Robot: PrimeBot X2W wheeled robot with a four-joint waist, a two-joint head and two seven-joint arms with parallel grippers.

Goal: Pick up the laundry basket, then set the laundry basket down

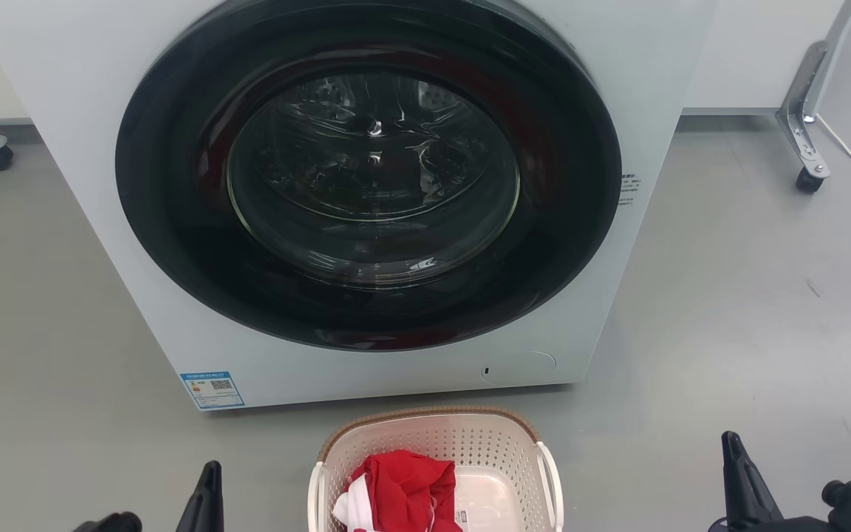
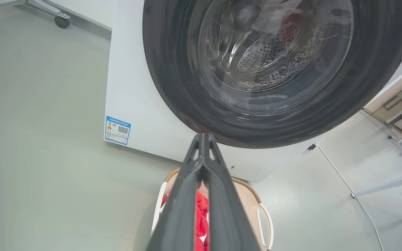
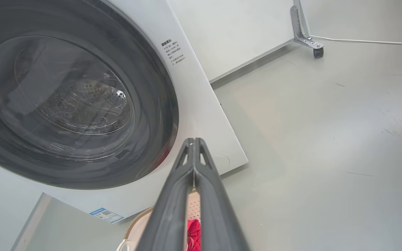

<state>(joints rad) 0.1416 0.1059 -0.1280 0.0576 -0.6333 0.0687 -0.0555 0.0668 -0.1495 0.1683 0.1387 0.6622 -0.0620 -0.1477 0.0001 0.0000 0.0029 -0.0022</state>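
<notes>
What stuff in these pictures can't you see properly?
- Laundry basket, head view: the picture's bottom edge cuts off its near part.
- Red cloth in it: bunched up and cut off too, so I cannot tell what kind of clothing it is.
- The basket's middle, left wrist view: hidden behind the left gripper.
- Blue sticker on the washing machine: print too small to read.
- Drum inside: reflections on the door glass blur it.

The washing machine [image 1: 366, 185] stands close at 12 o'clock of the laundry basket [image 1: 470, 443]; bare grey floor [image 1: 728, 332] lies open at its 3 and 9 o'clock.
</notes>
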